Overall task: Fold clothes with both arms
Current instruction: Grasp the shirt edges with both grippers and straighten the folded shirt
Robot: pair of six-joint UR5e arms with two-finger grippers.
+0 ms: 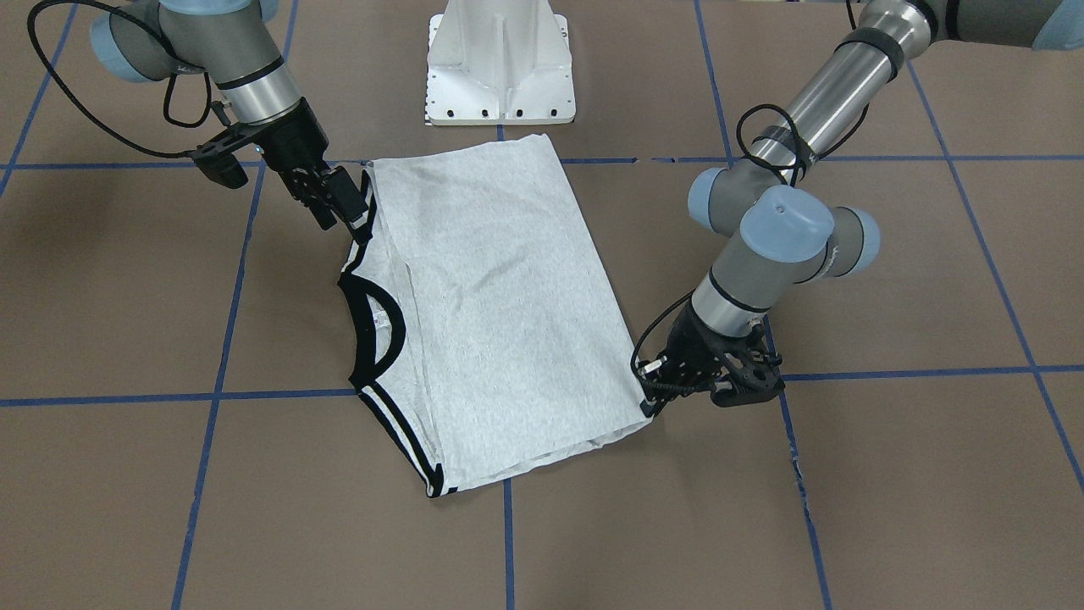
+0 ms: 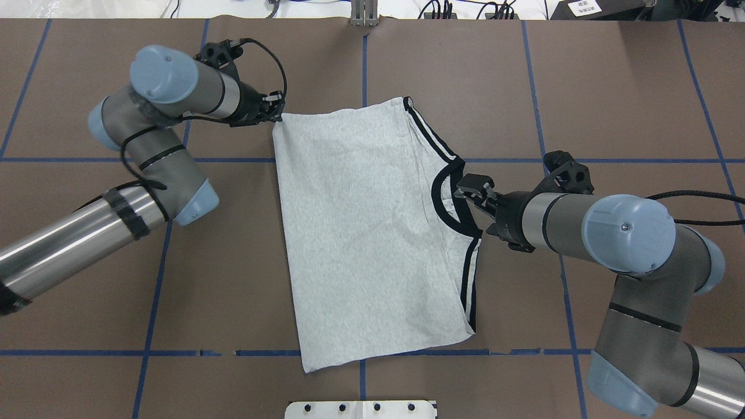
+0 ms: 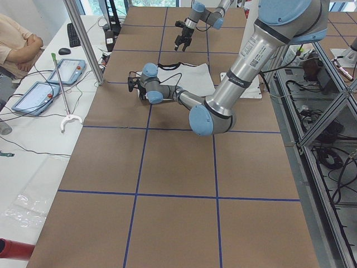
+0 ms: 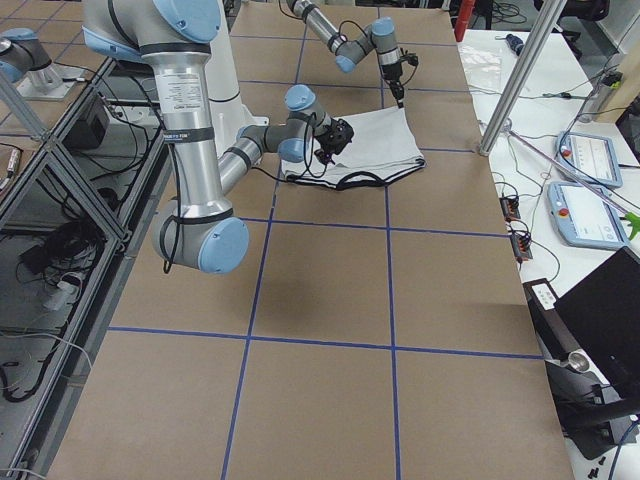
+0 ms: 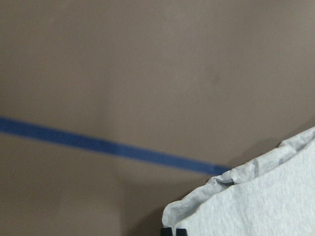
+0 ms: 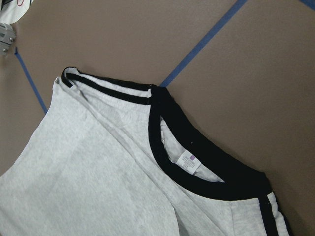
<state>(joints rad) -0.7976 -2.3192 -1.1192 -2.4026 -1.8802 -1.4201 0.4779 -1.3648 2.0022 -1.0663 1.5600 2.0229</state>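
The grey T-shirt (image 1: 500, 296) lies folded crosswise on the brown table (image 1: 889, 474), plain side up; its cartoon print is hidden. Its black collar (image 2: 445, 203) and shoulder stripes face my right arm. My left gripper (image 1: 652, 398) is low at the shirt's far hem corner (image 2: 278, 116). In the left wrist view its tips meet at the bunched corner (image 5: 197, 211), shut on it. My right gripper (image 1: 343, 207) hangs open just above the shoulder stripe by the collar (image 6: 162, 142) and holds nothing; it also shows in the overhead view (image 2: 472, 192).
The white pedestal base (image 1: 500, 76) stands behind the shirt. Blue tape lines (image 1: 212, 398) grid the table. A metal post (image 3: 83, 39), tablets (image 3: 67, 70), a grabber tool (image 3: 64, 106) and a seated person (image 3: 17, 39) are beyond the table's far edge.
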